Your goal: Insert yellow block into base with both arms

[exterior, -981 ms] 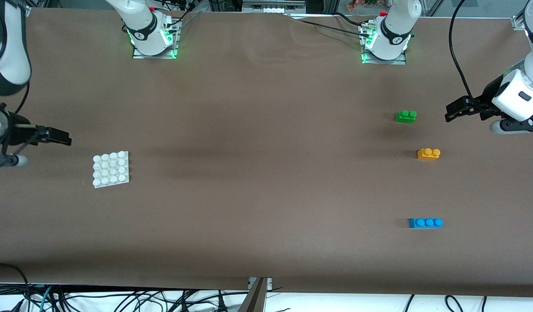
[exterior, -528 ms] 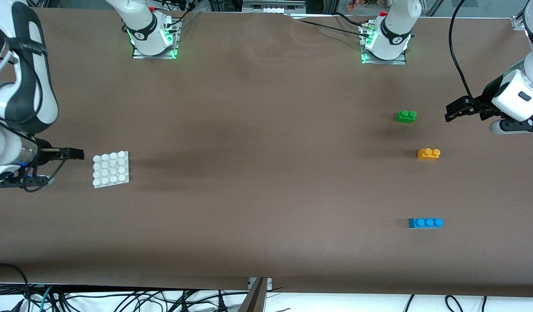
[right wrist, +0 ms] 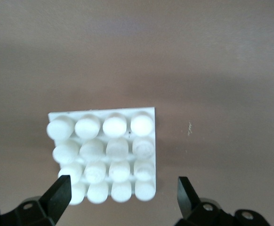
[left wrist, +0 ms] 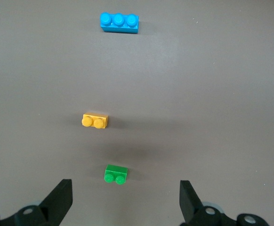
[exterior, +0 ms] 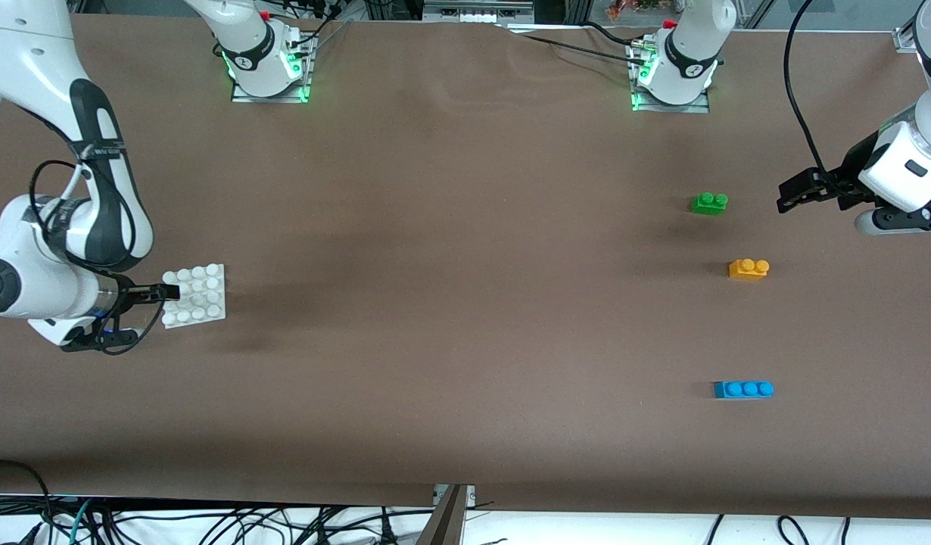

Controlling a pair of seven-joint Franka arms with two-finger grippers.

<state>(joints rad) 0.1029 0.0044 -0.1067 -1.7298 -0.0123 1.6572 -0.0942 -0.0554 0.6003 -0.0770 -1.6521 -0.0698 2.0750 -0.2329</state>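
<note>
From the front you're basically at square one; the yellow block (exterior: 748, 269) sits loose on the table at the left arm's end, between the green brick (exterior: 709, 203) and the blue brick (exterior: 743, 389), the left gripper (exterior: 788, 195) hangs near the green one holding nothing, and the right gripper (exterior: 170, 292) is over the edge of the base (exterior: 200, 299). Left wrist view shows its fingers wide apart with the yellow block (left wrist: 95, 120) untouched past the green brick (left wrist: 115, 173); right wrist view shows the fingers spread either side of the base (right wrist: 104, 150), not clamped yet, so I'd say grabbing, carrying and pressing in are all left to do.
</note>
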